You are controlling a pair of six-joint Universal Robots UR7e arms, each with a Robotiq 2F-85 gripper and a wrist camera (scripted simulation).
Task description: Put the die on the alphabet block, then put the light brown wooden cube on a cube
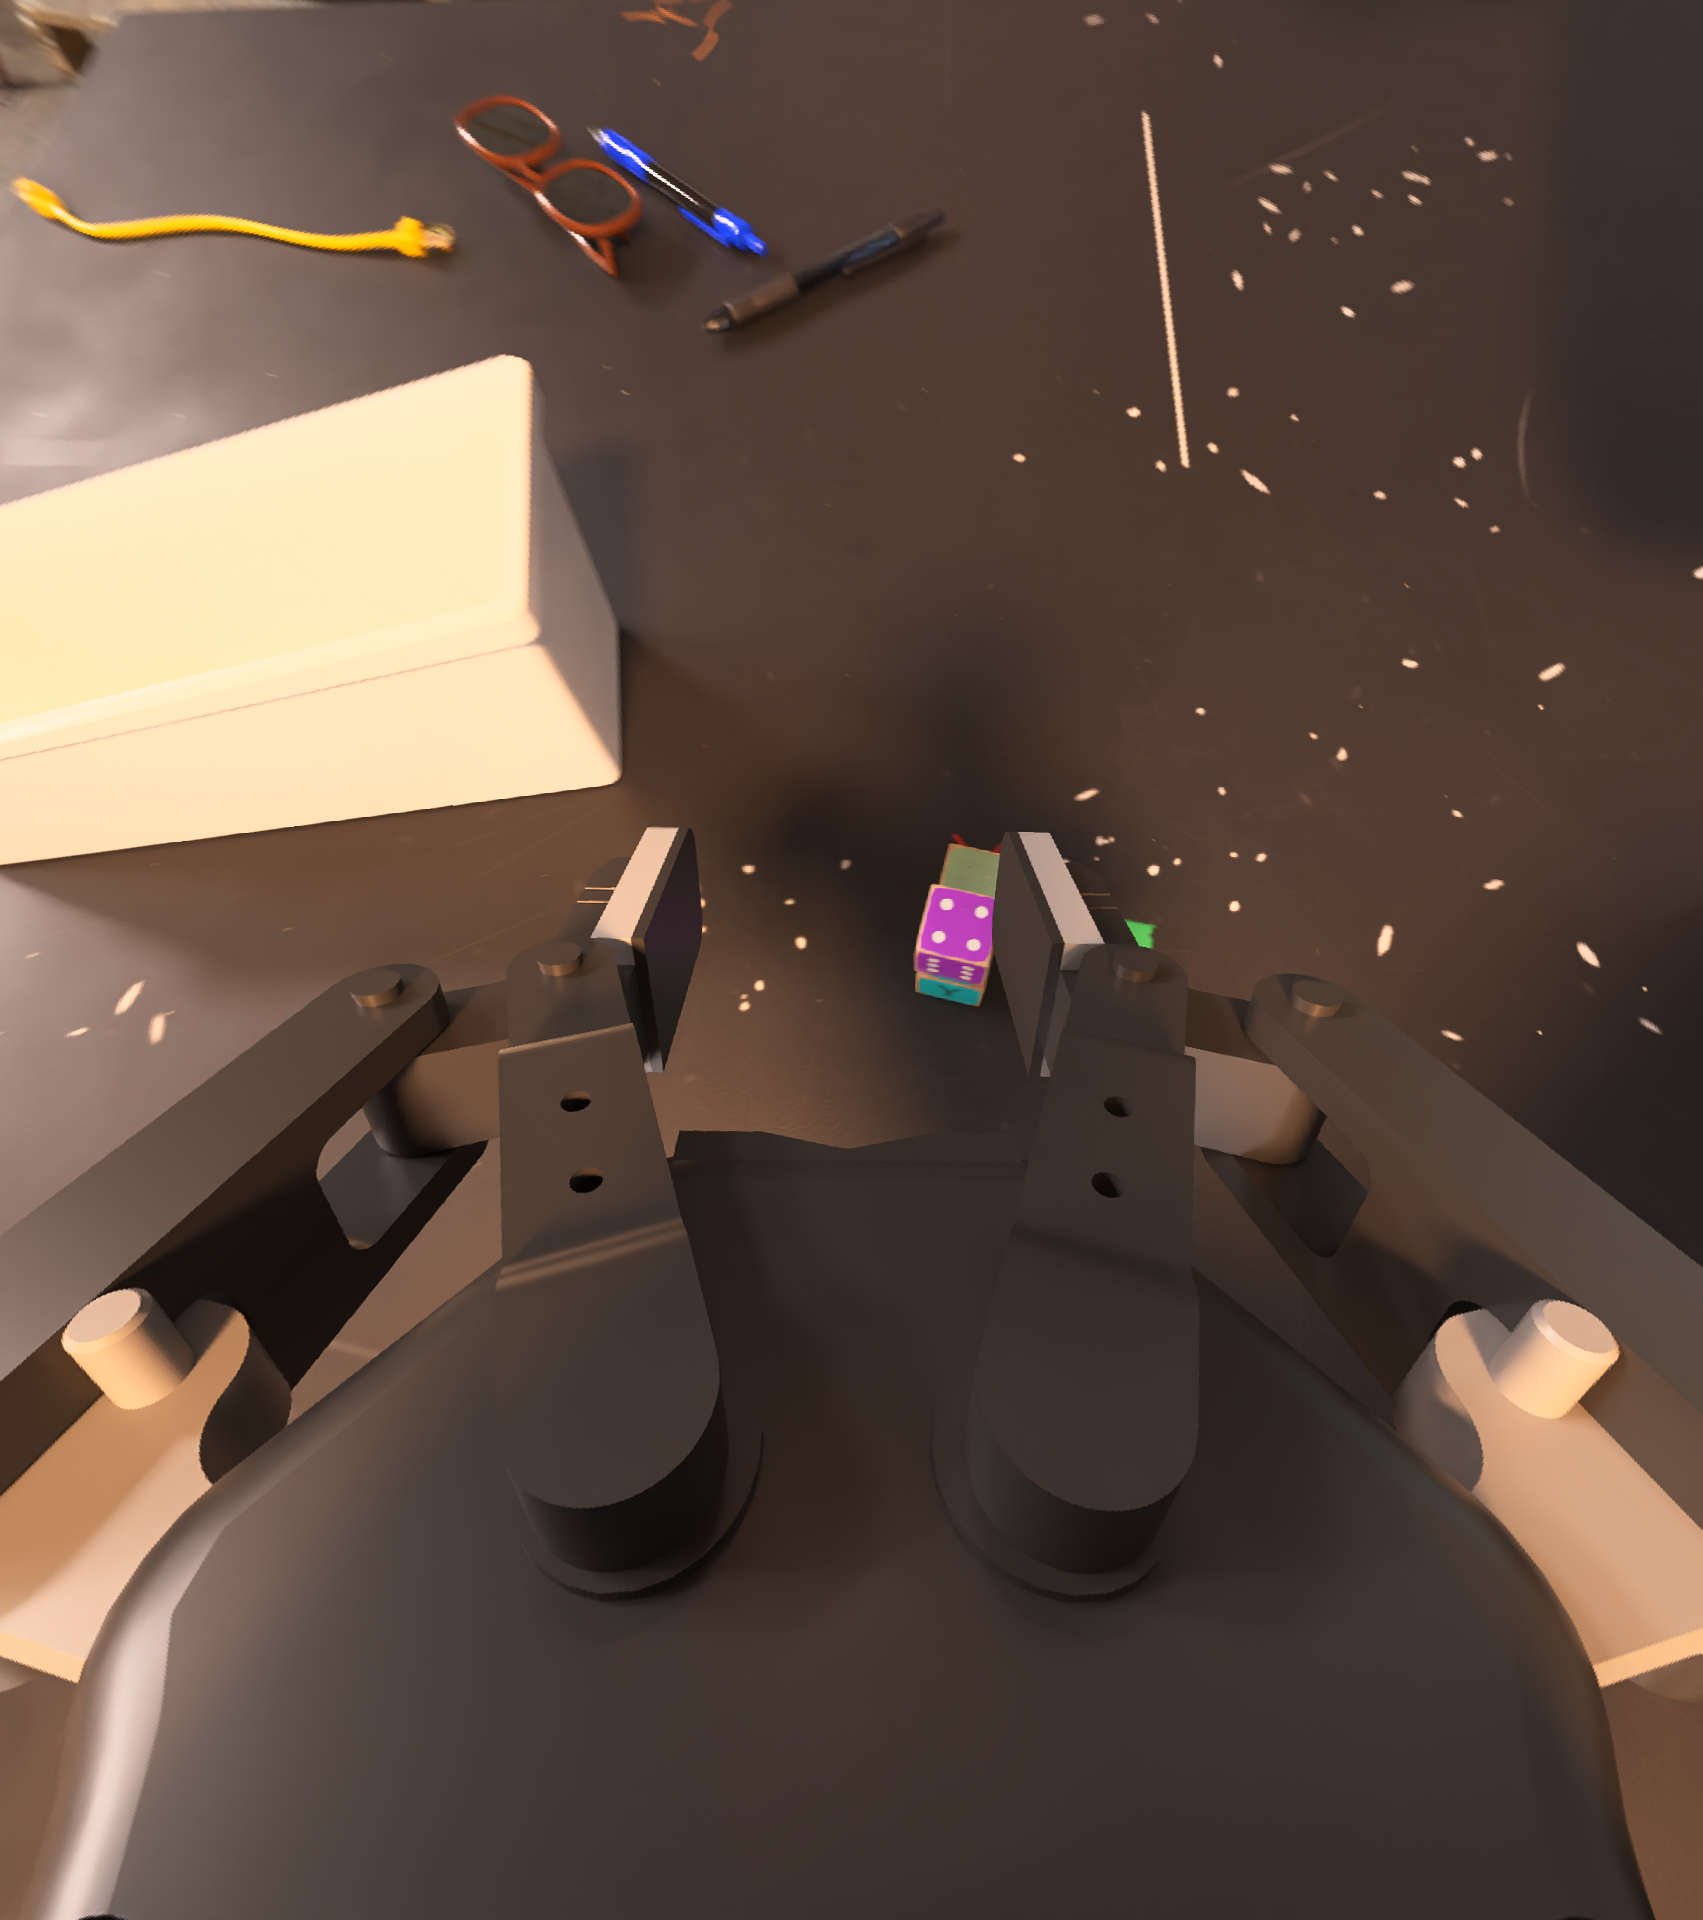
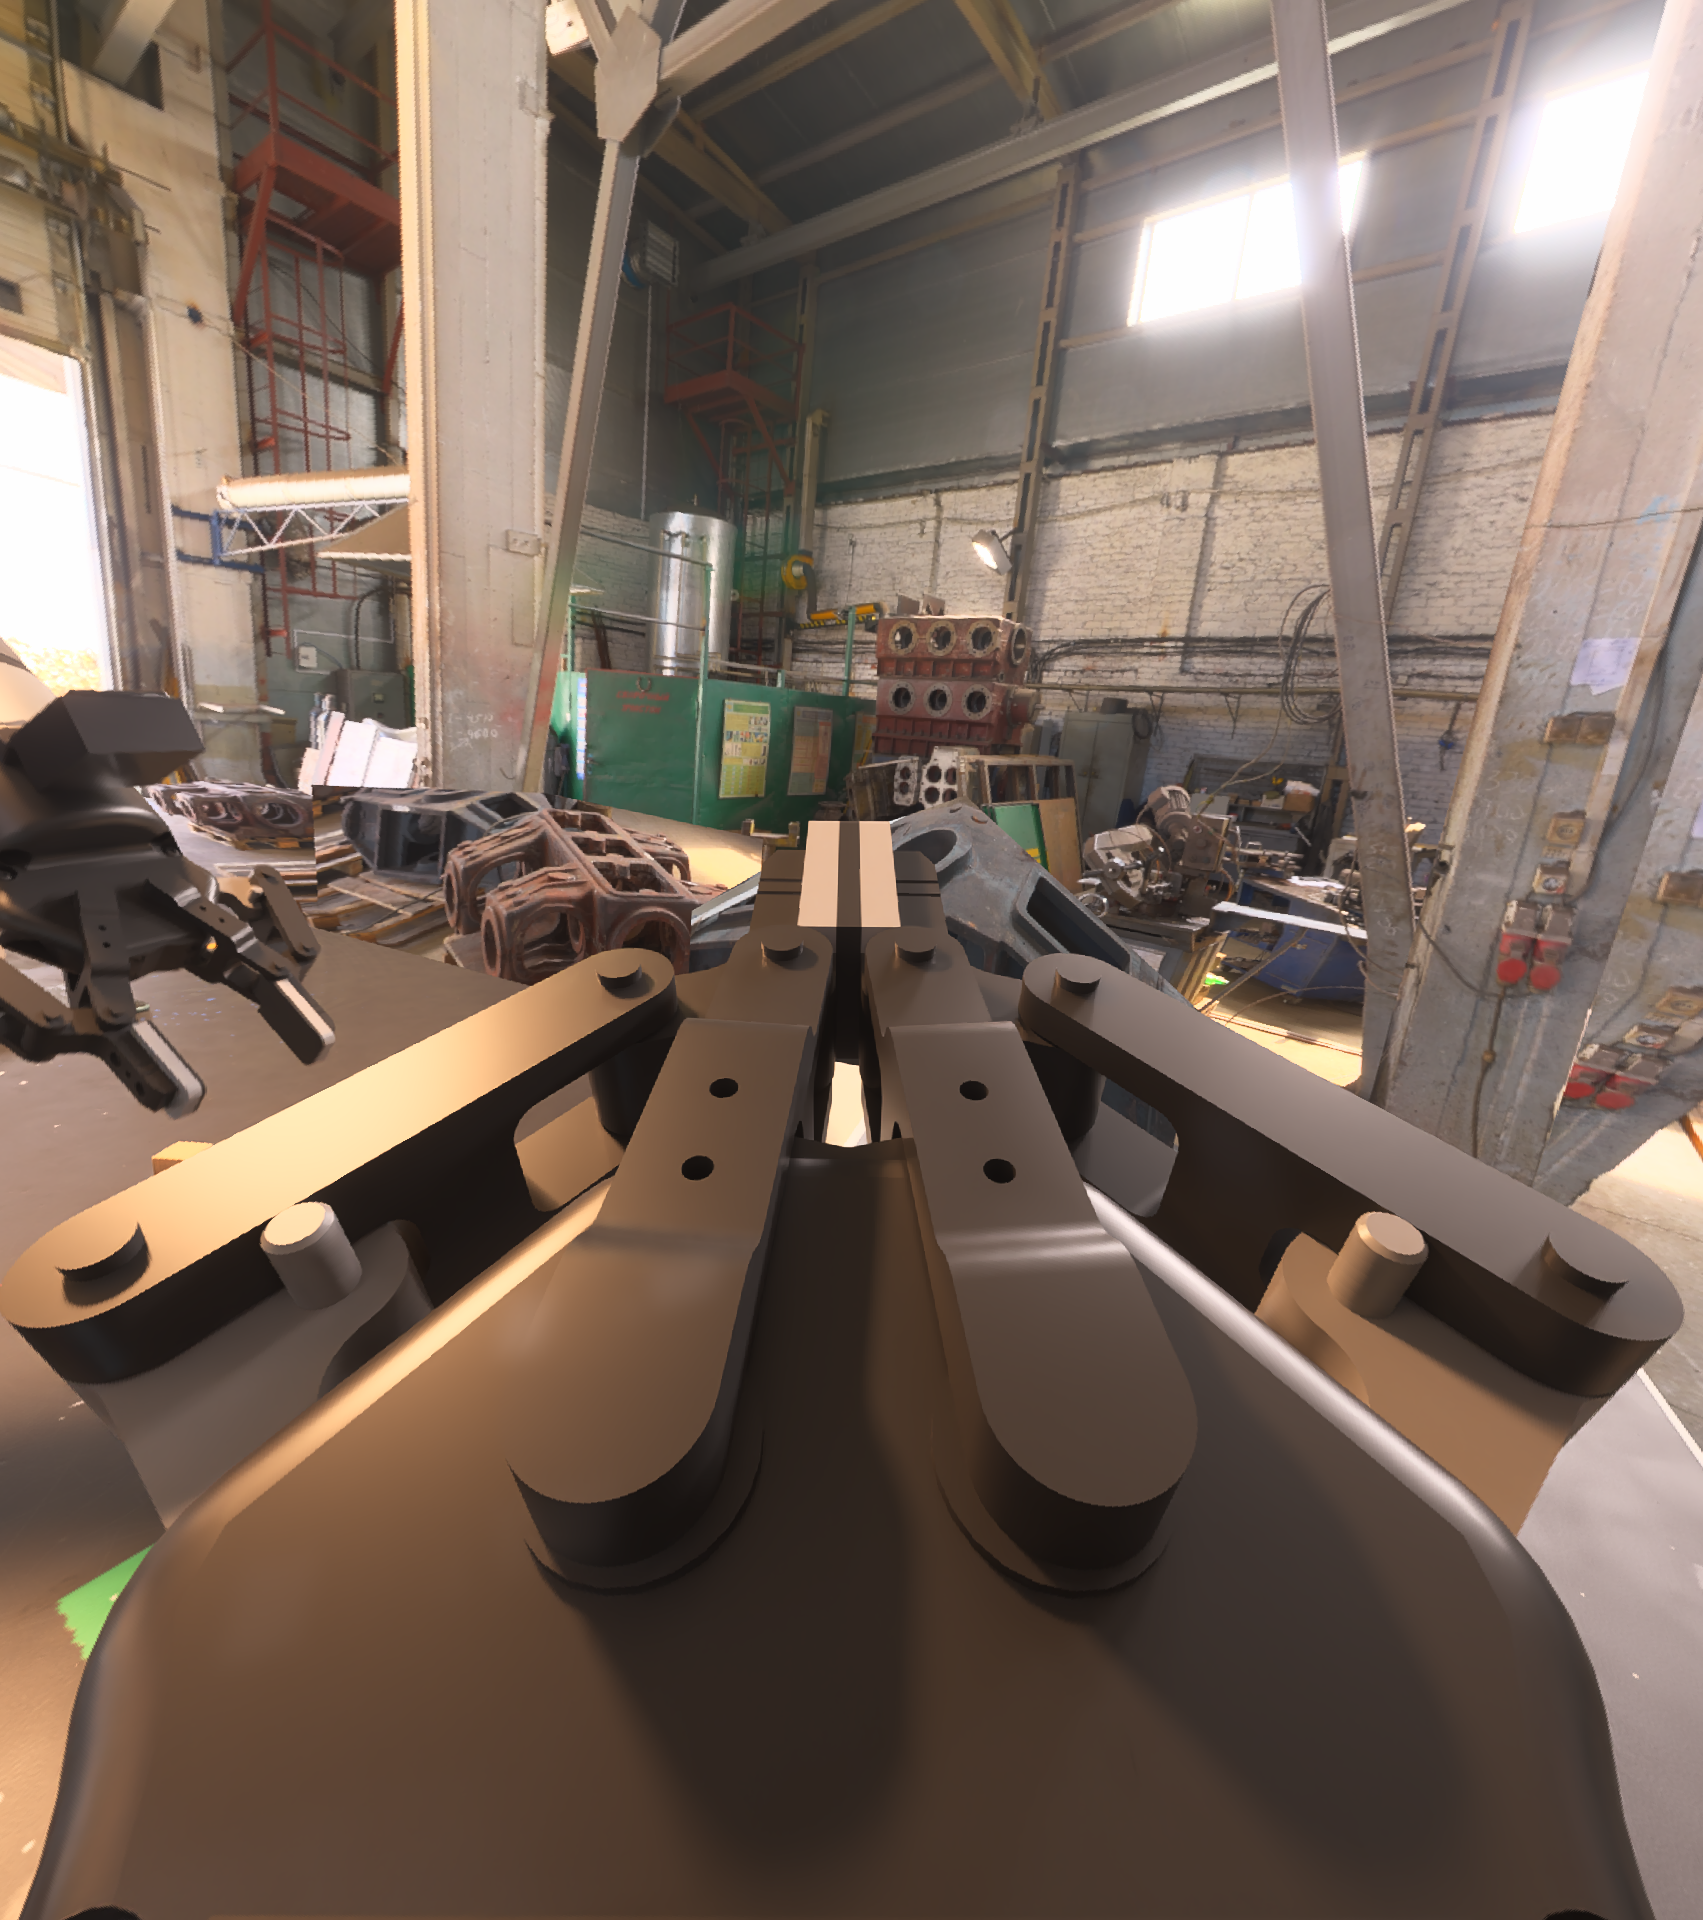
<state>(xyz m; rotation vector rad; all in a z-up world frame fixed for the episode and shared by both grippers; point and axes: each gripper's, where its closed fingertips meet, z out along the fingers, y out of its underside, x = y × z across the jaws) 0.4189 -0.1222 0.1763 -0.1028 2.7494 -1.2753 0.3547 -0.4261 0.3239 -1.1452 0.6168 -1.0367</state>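
In the left wrist view a purple die (image 1: 953,925) sits on top of a block with a teal front face, the alphabet block (image 1: 949,994), on the dark table (image 1: 930,571). A green-faced, tan-edged surface (image 1: 969,868) shows right behind the die; I cannot tell if it is a separate cube. My left gripper (image 1: 847,935) is open and empty above them, with the stack just inside its right finger (image 1: 1029,935). In the right wrist view my right gripper (image 2: 849,873) is shut and empty. A small light brown piece (image 2: 177,1155) peeks out behind its left link. The left gripper (image 2: 244,1029) shows there, open.
A cream box (image 1: 234,623) lies at the left. Farther back are red glasses (image 1: 556,177), a blue pen (image 1: 675,192), a black pen (image 1: 826,270) and a yellow cable (image 1: 223,223). A green patch (image 1: 1141,932) lies beside the right finger.
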